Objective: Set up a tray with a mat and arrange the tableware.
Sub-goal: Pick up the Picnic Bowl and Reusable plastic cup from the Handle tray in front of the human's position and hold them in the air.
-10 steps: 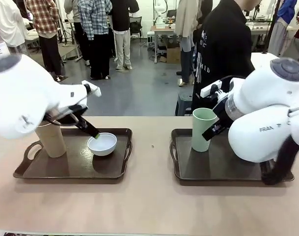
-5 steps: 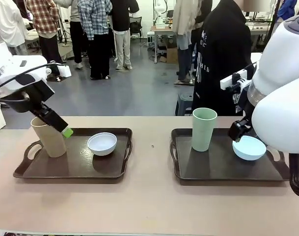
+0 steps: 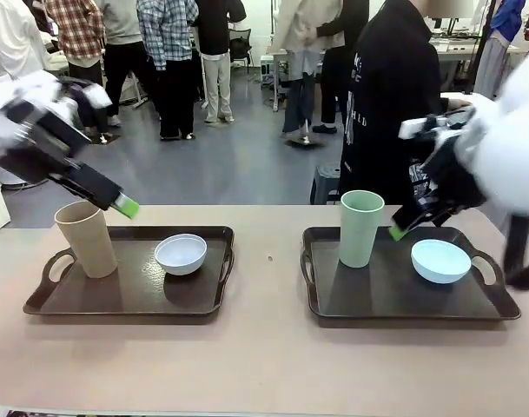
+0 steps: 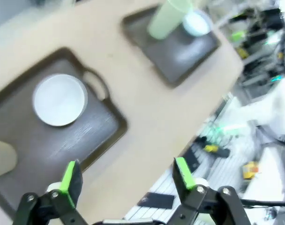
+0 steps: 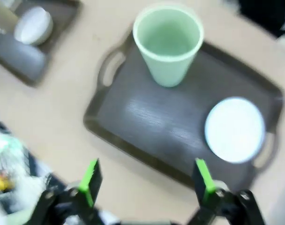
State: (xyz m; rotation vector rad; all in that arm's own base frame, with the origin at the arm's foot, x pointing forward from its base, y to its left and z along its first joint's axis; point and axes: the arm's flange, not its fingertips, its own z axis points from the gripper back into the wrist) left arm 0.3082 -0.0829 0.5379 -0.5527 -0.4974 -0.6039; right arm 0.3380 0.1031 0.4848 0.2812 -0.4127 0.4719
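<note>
Two dark trays lie side by side on the table. The left tray (image 3: 38,300) carries a tan tumbler (image 3: 86,239) and a white bowl (image 3: 181,254). On the right tray (image 3: 377,304) stand a pale green tumbler (image 3: 360,228) and a light blue bowl (image 3: 440,261). My left gripper (image 3: 122,205) hangs open and empty above the tan tumbler. My right gripper (image 3: 398,232) is open and empty in the air between the green tumbler and the blue bowl. The left wrist view has the left gripper (image 4: 127,175) high over the tan tumbler. The right gripper (image 5: 146,180) looks down on the green tumbler (image 5: 168,42) and blue bowl (image 5: 234,130). The mat is out of view.
A person in black (image 3: 394,95) stands at the far side behind the right tray. Bare tabletop (image 3: 268,261) runs between the two trays and along the near edge. Other people stand farther back in the room.
Both arms have risen and pulled back from the trays. The left gripper left the white bowl. The right arm uncovered the light blue bowl on the right tray.
</note>
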